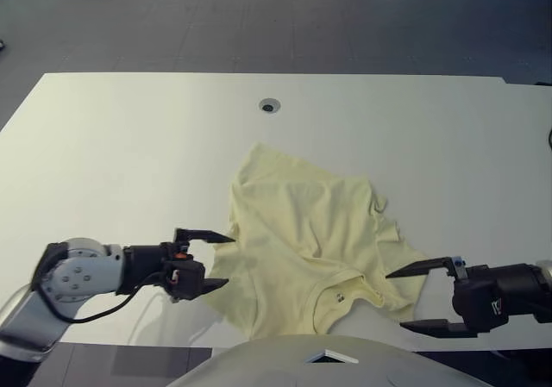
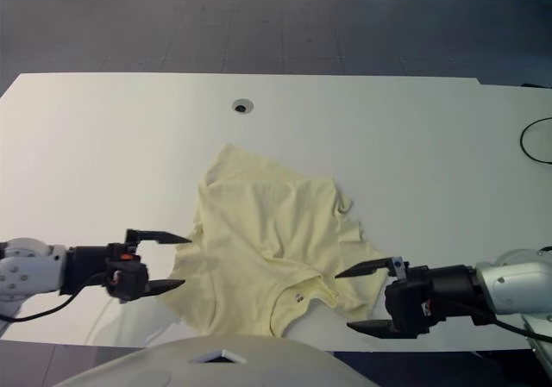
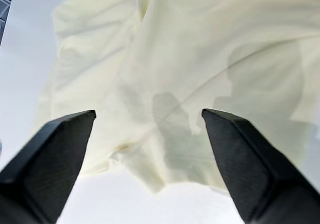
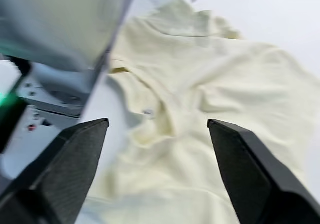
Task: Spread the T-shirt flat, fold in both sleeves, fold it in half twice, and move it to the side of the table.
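A pale yellow T-shirt (image 1: pixel 306 236) lies crumpled and partly spread on the white table (image 1: pixel 129 146), its collar toward the near edge. My left gripper (image 1: pixel 220 262) is open at the shirt's left edge, a little above the table, fingers pointing at the cloth. My right gripper (image 1: pixel 398 299) is open at the shirt's near right corner, close to the collar. In the left wrist view the T-shirt (image 3: pixel 185 69) lies just beyond the black fingers (image 3: pixel 55 149). In the right wrist view the T-shirt (image 4: pixel 200 99) with its collar sits between the fingers (image 4: pixel 75 159).
A round cable grommet (image 1: pixel 269 106) sits in the table behind the shirt. A dark cable (image 2: pixel 535 141) loops at the right edge. Bare tabletop lies to the left, right and behind the shirt.
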Available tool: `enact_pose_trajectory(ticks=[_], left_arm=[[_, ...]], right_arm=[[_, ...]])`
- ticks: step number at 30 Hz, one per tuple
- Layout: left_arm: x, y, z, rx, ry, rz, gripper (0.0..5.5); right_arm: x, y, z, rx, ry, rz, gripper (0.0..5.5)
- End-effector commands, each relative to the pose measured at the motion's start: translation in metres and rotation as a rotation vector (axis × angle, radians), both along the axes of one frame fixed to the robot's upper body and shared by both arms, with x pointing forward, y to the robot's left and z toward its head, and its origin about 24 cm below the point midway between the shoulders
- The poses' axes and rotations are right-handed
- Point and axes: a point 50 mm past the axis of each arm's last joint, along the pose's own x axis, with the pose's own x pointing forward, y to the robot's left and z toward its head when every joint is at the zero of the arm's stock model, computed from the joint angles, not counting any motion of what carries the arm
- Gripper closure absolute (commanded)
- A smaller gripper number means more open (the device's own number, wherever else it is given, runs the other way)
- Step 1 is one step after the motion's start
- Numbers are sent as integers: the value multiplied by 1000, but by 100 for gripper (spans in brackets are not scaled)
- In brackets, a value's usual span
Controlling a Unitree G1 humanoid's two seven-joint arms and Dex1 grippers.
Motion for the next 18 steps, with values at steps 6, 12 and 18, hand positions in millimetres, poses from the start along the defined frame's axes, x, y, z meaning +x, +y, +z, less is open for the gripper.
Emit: enact_pose_trajectory(ticks=[6, 12, 18], left_arm=[[-8, -6, -35, 66, 95, -30, 11], [-10, 1, -37, 116, 121, -29, 10], [5, 10, -33, 173, 41, 1, 10]], right_arm=[[88, -22, -16, -69, -282, -450, 43], [121, -26, -46, -161, -340, -568, 12], [138, -27, -68, -231, -374, -583, 12]])
